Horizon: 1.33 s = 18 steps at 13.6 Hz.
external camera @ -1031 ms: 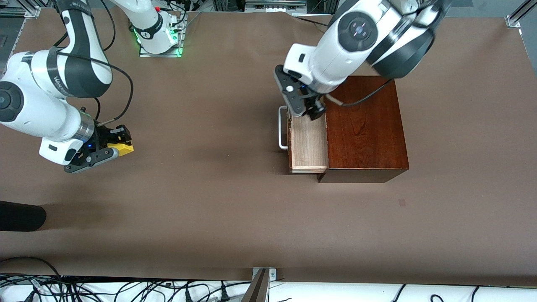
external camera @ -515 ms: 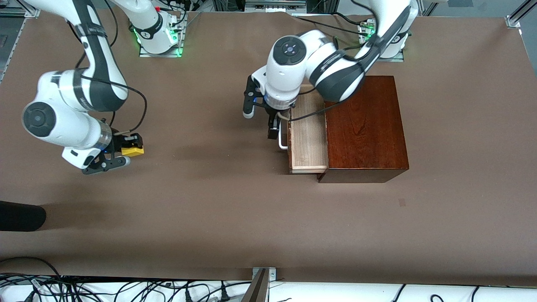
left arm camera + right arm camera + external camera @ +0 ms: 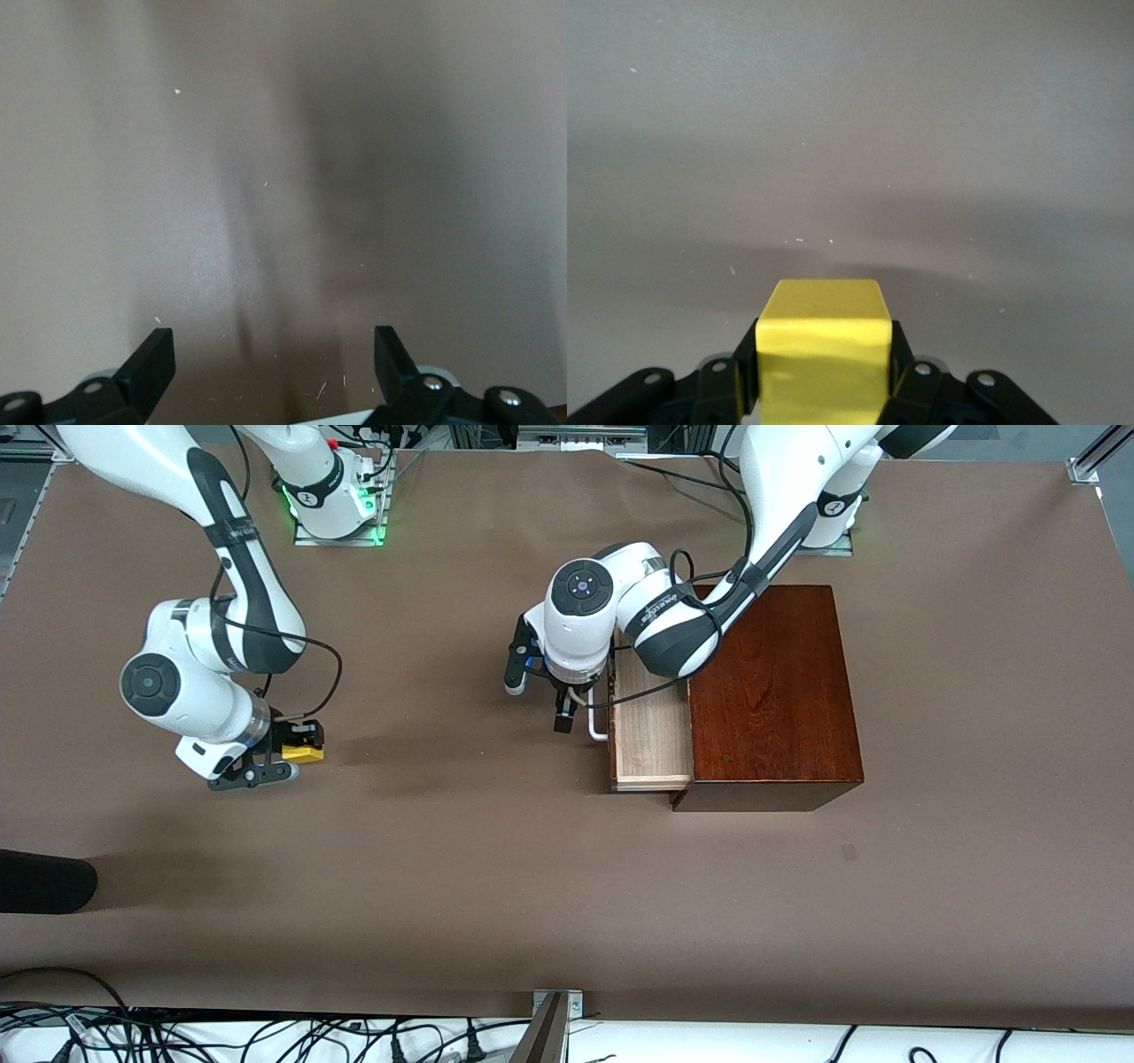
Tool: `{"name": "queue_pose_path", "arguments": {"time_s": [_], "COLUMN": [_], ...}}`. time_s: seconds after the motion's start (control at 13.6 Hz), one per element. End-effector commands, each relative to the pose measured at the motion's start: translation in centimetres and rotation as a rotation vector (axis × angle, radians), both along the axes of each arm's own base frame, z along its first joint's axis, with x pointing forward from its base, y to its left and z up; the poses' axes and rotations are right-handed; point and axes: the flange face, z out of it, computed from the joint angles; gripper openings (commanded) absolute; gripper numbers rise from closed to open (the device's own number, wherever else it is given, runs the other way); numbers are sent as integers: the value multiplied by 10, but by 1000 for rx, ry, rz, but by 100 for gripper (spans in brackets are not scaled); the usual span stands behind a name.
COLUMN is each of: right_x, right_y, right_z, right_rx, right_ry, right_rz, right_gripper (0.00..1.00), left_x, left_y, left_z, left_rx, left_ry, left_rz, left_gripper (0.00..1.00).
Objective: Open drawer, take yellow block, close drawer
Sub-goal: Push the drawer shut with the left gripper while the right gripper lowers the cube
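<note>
The drawer (image 3: 651,722) of the dark reddish-brown wooden box (image 3: 771,691) stands pulled out, its pale interior showing nothing inside. Its white bar handle (image 3: 598,731) faces the right arm's end of the table. My left gripper (image 3: 538,698) is open and empty, well above the table just in front of the handle. The left wrist view shows its spread fingers (image 3: 149,367) over bare table. My right gripper (image 3: 282,757) is shut on the yellow block (image 3: 303,754), low over the table toward the right arm's end. In the right wrist view the block (image 3: 822,328) sits between the right gripper's (image 3: 824,376) fingers.
A black rounded object (image 3: 44,881) lies at the table's edge at the right arm's end, nearer to the front camera. Cables (image 3: 266,1041) run along the near edge. The brown table (image 3: 443,850) is bare between the two grippers.
My left gripper has come off the open drawer and down in front of its handle. My right gripper has carried the yellow block a little toward the middle of the table.
</note>
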Motion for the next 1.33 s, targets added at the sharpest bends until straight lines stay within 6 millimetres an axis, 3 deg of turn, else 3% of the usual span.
{"name": "queue_pose_path", "arguments": {"time_s": [0.0, 0.37, 0.74, 0.81, 0.88, 0.96, 1.03, 1.25], "right_x": [-4, -5, -13, -13, -13, -11, -7, 10], "right_y": [-2, -2, -9, -9, -9, -8, -8, -10], "right_z": [-20, -47, -66, -65, -65, -62, -51, 11], "right_rx": [14, 7, 2, 2, 3, 3, 7, 19], "right_ry": [-16, -24, -17, -18, -20, -21, -38, -79], "right_rz": [-30, -62, -59, -56, -51, -50, -39, -35], "right_gripper": [0, 0, 2, 19, 50, 90, 100, 100], "left_x": [3, 4, 26, 29, 30, 33, 35, 40], "left_y": [6, 38, 86, 93, 96, 100, 104, 118], "left_z": [1, 0, 11, 13, 13, 13, 13, 18], "left_rx": [35, 195, 287, 291, 299, 302, 304, 325], "left_ry": [-3, 97, 161, 163, 170, 172, 175, 190], "left_rz": [-24, -3, 49, 60, 64, 70, 76, 98], "left_gripper": [100, 100, 100, 100, 100, 100, 100, 100]}}
